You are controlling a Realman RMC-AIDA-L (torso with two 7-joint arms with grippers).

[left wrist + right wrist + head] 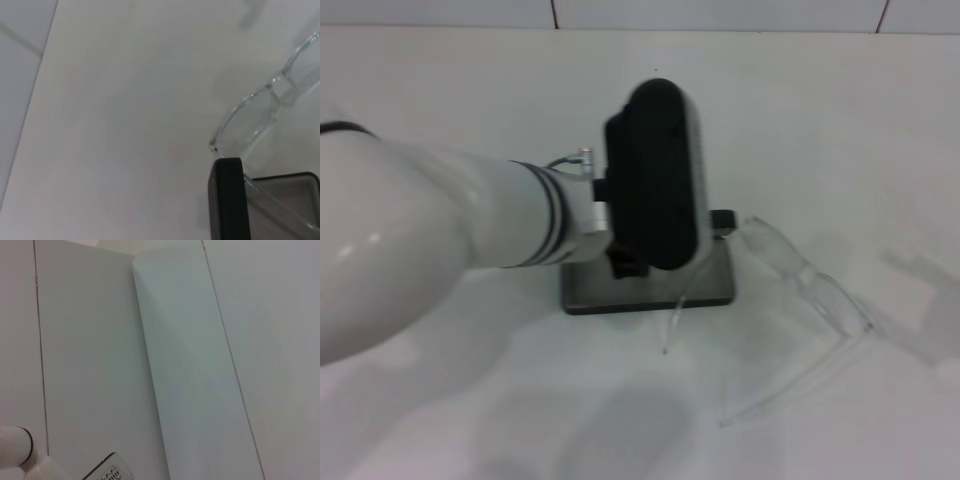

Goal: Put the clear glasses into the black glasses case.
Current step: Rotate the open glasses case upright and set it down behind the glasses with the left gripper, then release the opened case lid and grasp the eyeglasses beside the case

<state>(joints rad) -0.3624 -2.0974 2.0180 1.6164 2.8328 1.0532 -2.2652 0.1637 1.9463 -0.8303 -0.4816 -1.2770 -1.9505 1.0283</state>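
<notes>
Clear plastic, the glasses [807, 283] lie unfolded on the table just right of the open case [650, 285], one arm reaching over its tray, while your left gripper [620, 262] is above the tray; I cannot tell its grip.

White table [470, 400], tiled wall [100, 365]

Left arm [430, 240] reaching in from the left, gripper [620, 262] low, right arm unseen
</notes>
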